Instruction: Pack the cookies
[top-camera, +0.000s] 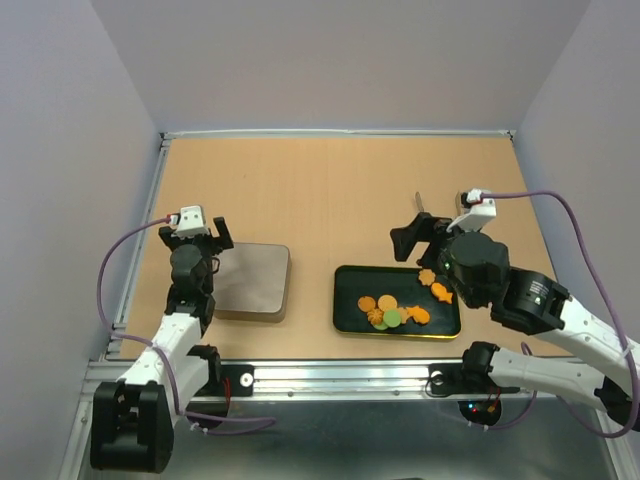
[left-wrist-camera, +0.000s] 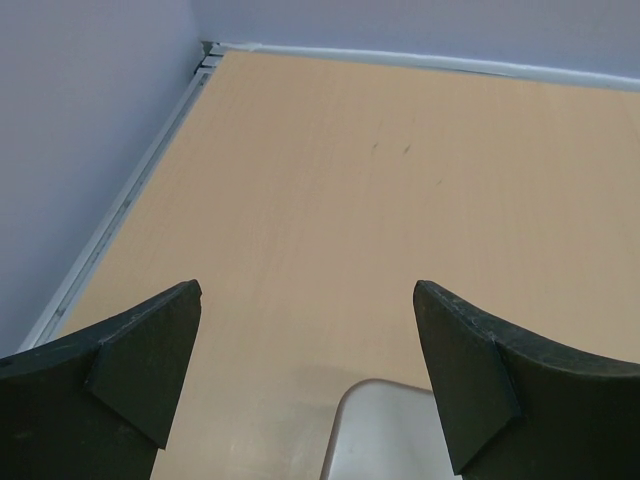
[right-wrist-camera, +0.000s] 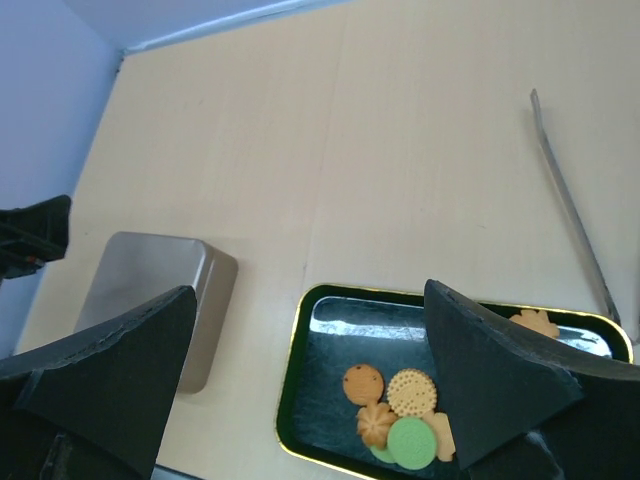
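The cookies (top-camera: 395, 310) lie in a cluster in a black tray with a gold rim (top-camera: 345, 300), mostly orange and tan rounds with a green one. The right wrist view shows most of the cookies (right-wrist-camera: 400, 405) at the near left of the tray (right-wrist-camera: 330, 330). My right gripper (top-camera: 418, 238) hovers open above the tray's far edge, and its jaws (right-wrist-camera: 308, 292) hold nothing. My left gripper (top-camera: 197, 236) is open at the left edge of a flat grey tin (top-camera: 250, 280). Between its jaws (left-wrist-camera: 307, 290) there is only table and a corner of the tin (left-wrist-camera: 390, 440).
Thin metal tongs (top-camera: 419, 203) lie on the table beyond the tray, seen as a long strip (right-wrist-camera: 570, 200) in the right wrist view. The grey tin (right-wrist-camera: 150, 290) sits left of the tray. Walls close in the table on three sides.
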